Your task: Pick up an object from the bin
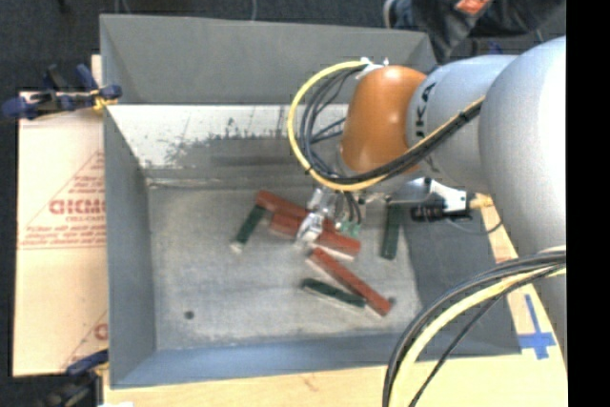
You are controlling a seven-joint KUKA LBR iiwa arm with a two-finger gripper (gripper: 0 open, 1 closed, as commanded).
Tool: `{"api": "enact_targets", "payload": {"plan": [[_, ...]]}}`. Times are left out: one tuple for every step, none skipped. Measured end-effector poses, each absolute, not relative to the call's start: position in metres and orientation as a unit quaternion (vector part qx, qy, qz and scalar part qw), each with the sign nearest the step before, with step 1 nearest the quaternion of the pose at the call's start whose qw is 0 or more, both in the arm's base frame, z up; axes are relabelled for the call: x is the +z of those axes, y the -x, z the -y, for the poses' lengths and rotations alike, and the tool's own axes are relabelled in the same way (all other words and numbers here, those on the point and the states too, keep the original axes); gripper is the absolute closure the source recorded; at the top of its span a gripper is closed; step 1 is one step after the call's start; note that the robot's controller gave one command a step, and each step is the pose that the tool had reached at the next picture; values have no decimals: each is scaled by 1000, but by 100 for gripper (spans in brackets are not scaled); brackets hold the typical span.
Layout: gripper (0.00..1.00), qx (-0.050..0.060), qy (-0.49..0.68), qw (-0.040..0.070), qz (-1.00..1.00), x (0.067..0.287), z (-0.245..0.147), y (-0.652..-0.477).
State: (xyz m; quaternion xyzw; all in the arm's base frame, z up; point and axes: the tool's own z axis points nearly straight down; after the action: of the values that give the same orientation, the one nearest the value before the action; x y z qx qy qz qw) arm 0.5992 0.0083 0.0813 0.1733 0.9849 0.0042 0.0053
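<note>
In the camera view, the gripper point(316, 226) is seen low over the floor of the grey bin point(181, 281), near its middle. The orange cover point(381, 119) of the wrist and a loop of cables point(310, 133) stand above it toward 12 o'clock. The wrist is pointed down, presumably so that a thing lying flat can be approached from above. Whether the gripper is spread or pressed together cannot be told, as its tip is merged with what lies beneath, and nothing can be said to be held. Directly under it and toward 10 o'clock a cluster of red-brown bars point(284, 213) is found, overlapped and touching. A short red-brown bar point(335, 243) lies just beside the tip at 4 o'clock. These are judged the likeliest things for the pick, being nearest. At 9 o'clock a left dark green bar point(250, 226) is laid slantwise, close to the cluster. At 3 o'clock a right dark green bar point(390, 232) lies nearly along the 12-to-6 line, apart from the rest. At 5 o'clock a long red-brown bar point(360, 287) and a lower dark green bar point(334, 293) are set side by side, near each other. All are spread flat, as loose things would settle, so the overlap in the cluster may hinder a clean grasp.
</note>
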Motion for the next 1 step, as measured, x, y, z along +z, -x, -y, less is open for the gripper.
{"api": "enact_targets", "payload": {"plan": [[100, 3, -173, 4, -985, 84, -8, -598]]}}
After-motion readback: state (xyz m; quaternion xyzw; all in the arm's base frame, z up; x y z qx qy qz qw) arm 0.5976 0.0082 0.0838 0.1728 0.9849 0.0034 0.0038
